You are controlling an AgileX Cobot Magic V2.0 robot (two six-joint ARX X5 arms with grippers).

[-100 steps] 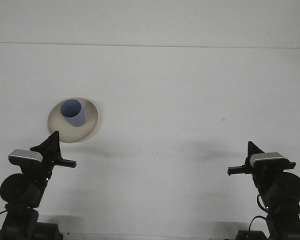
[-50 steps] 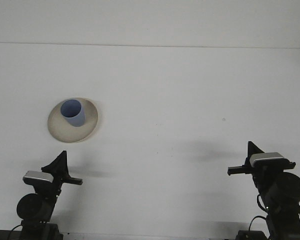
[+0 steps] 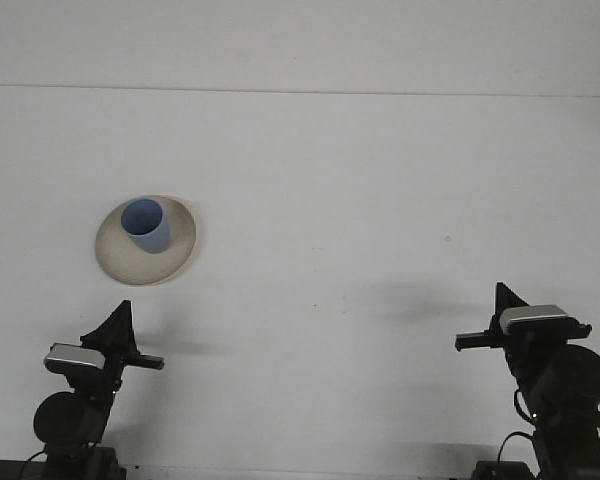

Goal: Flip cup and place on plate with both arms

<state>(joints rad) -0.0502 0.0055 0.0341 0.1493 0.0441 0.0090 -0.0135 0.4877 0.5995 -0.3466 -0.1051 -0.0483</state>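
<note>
While both arms sit low at the near edge, the left hand (image 3: 115, 322) and right hand (image 3: 502, 300) hold nothing; I cannot tell their opening. Farther back, the cup (image 3: 147, 226) stands mouth-up, axis roughly vertical, on the plate (image 3: 177, 247); bare bench (image 3: 380, 200) all round.
</note>
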